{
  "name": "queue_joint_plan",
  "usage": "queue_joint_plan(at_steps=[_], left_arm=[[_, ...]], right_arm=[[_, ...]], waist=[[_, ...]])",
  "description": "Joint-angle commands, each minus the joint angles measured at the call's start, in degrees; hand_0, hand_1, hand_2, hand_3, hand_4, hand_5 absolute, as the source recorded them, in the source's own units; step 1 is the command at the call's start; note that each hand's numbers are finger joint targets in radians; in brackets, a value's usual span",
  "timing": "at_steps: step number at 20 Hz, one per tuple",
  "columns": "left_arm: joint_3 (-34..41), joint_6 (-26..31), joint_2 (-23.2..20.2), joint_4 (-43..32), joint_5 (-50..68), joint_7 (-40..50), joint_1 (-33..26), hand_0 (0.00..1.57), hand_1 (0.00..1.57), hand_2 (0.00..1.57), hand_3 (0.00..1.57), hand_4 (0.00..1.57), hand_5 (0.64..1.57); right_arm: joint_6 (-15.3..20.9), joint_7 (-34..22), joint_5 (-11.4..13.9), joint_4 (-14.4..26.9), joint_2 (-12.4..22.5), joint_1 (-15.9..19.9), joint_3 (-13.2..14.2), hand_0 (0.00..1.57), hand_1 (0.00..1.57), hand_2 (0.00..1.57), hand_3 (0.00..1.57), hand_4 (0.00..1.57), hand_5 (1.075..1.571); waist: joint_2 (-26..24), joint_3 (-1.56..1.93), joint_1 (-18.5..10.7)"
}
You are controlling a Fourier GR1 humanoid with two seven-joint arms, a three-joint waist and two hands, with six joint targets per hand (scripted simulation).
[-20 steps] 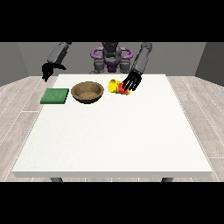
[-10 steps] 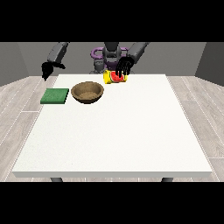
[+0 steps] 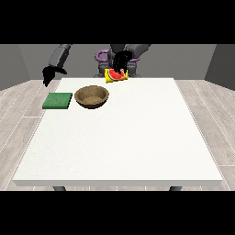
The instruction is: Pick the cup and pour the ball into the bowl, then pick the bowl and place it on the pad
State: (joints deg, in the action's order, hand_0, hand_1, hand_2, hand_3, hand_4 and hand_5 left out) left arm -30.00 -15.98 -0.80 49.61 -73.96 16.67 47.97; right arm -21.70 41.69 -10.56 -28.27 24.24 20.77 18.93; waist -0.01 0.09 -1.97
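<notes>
The cup [image 3: 115, 75], yellow with a red watermelon slice pictured on its side, is held up off the table [image 3: 137, 137] by the hand at the view's right [image 3: 119, 62], whose dark fingers come down over it from above and curl about its upper side. It sits directly under that hand, lifted and tipped, its printed side turned towards the camera and its opening towards the view's left. I cannot make out the ball itself; it may be inside the cup or hidden.

By its look the cup is a small, stiff, light thing, probably smooth-walled and so apt to slide in the fingers when tilted; taking it round the wall, as the hand does, seems the sensible hold.

The wooden bowl [image 3: 92, 97] stands on the table below the holding hand, nearer the camera and towards the view's left, well apart from the cup. The green pad [image 3: 58, 100] lies just beside the bowl, further left. The hand at the view's left [image 3: 48, 74] hangs in the air above and behind the pad, touching nothing; how its fingers lie I cannot tell.
</notes>
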Motion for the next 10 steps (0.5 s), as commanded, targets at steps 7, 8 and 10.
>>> queue_joint_plan(at_steps=[7,8,10], left_arm=[[-7.87,14.45,0.79,11.78,-4.77,4.83,2.26,0.0,0.0,1.57,1.57,0.62,1.537],[-4.35,12.74,0.8,6.42,-6.66,5.38,4.9,0.0,0.0,1.57,1.57,0.61,1.536],[-3.8,10.75,-1.3,4.41,-9.33,1.78,4.82,0.0,0.0,1.57,1.57,0.62,1.538]], right_arm=[[-1.89,4.98,0.04,3.41,0.24,-1.23,0.34,0.0,0.0,0.17,0.35,0.42,1.534],[-0.85,2.53,0.72,-0.1,-2.44,1.07,-1.79,0.0,0.0,0.18,0.34,0.42,1.528],[-2.21,1.03,0.18,-0.88,-0.02,2.3,-1.39,0.0,0.0,0.18,0.3,0.43,1.53]], waist=[[-0.27,0.0,-1.34],[1.12,-0.05,3.29],[3.23,-0.06,2.98]])
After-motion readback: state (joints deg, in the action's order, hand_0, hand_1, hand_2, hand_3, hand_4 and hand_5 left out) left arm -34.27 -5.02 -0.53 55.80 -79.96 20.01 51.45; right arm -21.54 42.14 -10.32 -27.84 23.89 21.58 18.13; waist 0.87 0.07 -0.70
